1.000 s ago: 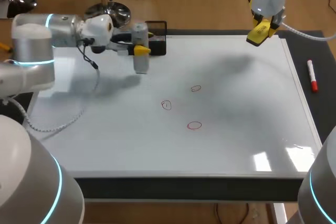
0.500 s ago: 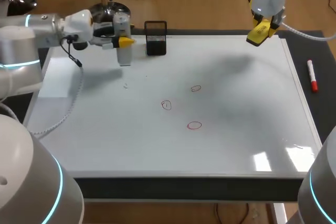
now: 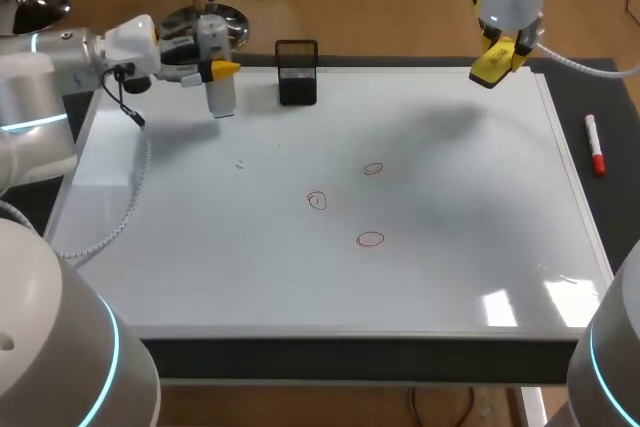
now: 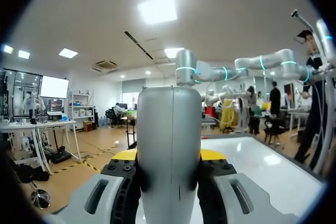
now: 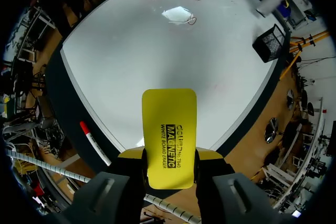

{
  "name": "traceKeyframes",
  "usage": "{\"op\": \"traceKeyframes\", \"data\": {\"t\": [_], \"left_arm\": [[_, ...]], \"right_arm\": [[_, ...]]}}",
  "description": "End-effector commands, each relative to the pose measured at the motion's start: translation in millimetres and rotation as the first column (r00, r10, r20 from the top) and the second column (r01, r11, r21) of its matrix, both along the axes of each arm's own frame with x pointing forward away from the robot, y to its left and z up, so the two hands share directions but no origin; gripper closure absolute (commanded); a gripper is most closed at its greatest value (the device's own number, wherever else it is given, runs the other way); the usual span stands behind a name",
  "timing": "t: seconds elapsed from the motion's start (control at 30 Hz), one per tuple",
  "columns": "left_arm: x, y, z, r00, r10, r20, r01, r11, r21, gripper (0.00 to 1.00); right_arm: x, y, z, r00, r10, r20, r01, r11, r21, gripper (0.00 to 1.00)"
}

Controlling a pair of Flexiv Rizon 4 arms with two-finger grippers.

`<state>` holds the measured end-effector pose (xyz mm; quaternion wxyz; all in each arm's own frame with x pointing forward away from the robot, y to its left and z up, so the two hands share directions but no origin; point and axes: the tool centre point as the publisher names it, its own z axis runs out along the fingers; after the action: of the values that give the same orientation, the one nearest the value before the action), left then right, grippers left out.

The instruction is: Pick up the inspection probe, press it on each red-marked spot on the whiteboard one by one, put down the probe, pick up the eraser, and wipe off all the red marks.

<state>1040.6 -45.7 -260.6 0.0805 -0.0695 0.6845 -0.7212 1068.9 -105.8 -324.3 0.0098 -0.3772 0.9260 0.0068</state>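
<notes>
Inspection probe [image 3: 219, 85], a grey cylinder, sits at the upper left of the head view, clenched between the fingers of the left gripper [image 3: 213, 66]. Its long axis is close to upright and its lower end hangs over the far-left part of the whiteboard [image 3: 450, 247]; I cannot tell whether it touches the surface. The left wrist view shows the probe [image 4: 170, 150] pinched from both sides by the left gripper [image 4: 168, 157]. Just to its right stands a black mesh holder [image 3: 297, 73] at the board's upper edge. The three red marks [image 3: 317, 201] cluster near the middle of the frame, well to the lower right of the probe. At the upper right, the right gripper [image 3: 500, 53] grasps the yellow eraser [image 3: 490, 67] above the board's far-right corner, and the marks lie down and to the left of it. In the right wrist view the eraser [image 5: 169, 135] is held flat between the fingers of the right gripper [image 5: 169, 162], pointing toward the board. A red marker [image 3: 594, 145] lies off the board at the right edge. Compared with a second ago, the probe has travelled leftward, from the holder's left side further toward the upper-left corner, away from the marks; the right arm has not shifted. Moving the probe aside looks to be the step in hand, with wiping next.
</notes>
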Motion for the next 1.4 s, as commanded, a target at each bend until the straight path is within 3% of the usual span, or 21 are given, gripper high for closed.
{"op": "traceKeyframes", "data": {"t": [0.03, 0.83, 0.97, 1.4], "left_arm": [[7.3, 1.1, -3.8, 1.0, -0.001, -0.007, 0.001, 1.0, 0.0, 1.0], [11.6, 3.7, -5.5, 1.0, 0.012, -0.013, -0.012, 1.0, -0.004, 1.0], [11.6, 3.7, -5.5, 1.0, 0.012, -0.013, -0.012, 1.0, -0.004, 1.0], [11.6, 3.7, -5.5, 1.0, 0.012, -0.013, -0.012, 1.0, -0.004, 1.0]], "right_arm": [[-0.1, -0.6, 1.6, 1.0, 0.001, -0.001, -0.001, 1.0, -0.004, 1.0], [-0.1, -0.6, 1.6, 1.0, 0.001, -0.001, -0.001, 1.0, -0.004, 1.0], [-11.1, 33.3, 5.2, 0.992, 0.128, -0.001, -0.128, 0.991, -0.039, 1.0], [-88.8, 131.6, 15.7, 0.916, 0.401, 0.022, -0.401, 0.916, 0.021, 1.0]]}}
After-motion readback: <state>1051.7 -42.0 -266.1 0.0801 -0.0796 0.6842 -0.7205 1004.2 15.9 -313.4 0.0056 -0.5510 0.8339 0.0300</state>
